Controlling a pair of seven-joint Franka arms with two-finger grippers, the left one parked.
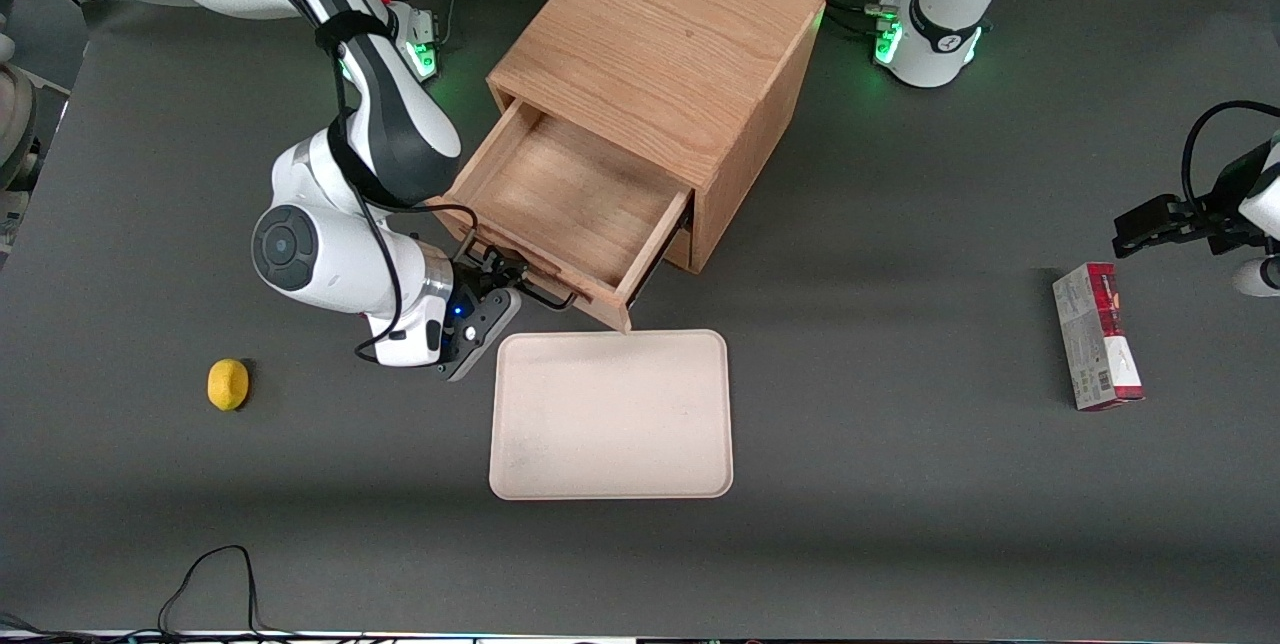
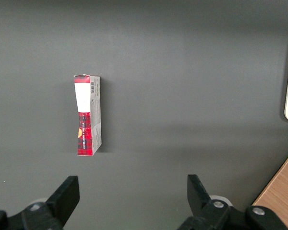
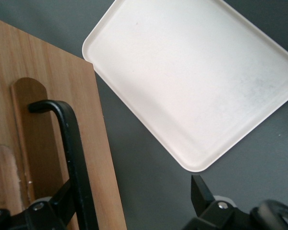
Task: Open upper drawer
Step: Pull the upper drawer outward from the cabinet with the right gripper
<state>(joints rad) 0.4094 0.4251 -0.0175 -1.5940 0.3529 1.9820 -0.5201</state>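
The upper drawer [image 1: 560,204] stands pulled well out of the oak cabinet [image 1: 660,44], and its bare wooden inside shows. Its black bar handle [image 1: 548,298] runs along the drawer front, on the side nearer the front camera. My gripper [image 1: 497,276] sits at the middle of that handle and is open. In the right wrist view the handle [image 3: 72,143] lies against the drawer front [image 3: 101,158] close to one finger [image 3: 66,194]. The other finger [image 3: 199,191] is far off over the grey table, so the gripper [image 3: 132,184] holds nothing.
A beige tray [image 1: 610,414] [image 3: 192,81] lies just in front of the open drawer, nearer the front camera. A yellow lemon [image 1: 228,384] sits toward the working arm's end. A red and white box [image 1: 1097,334] [image 2: 88,115] lies toward the parked arm's end.
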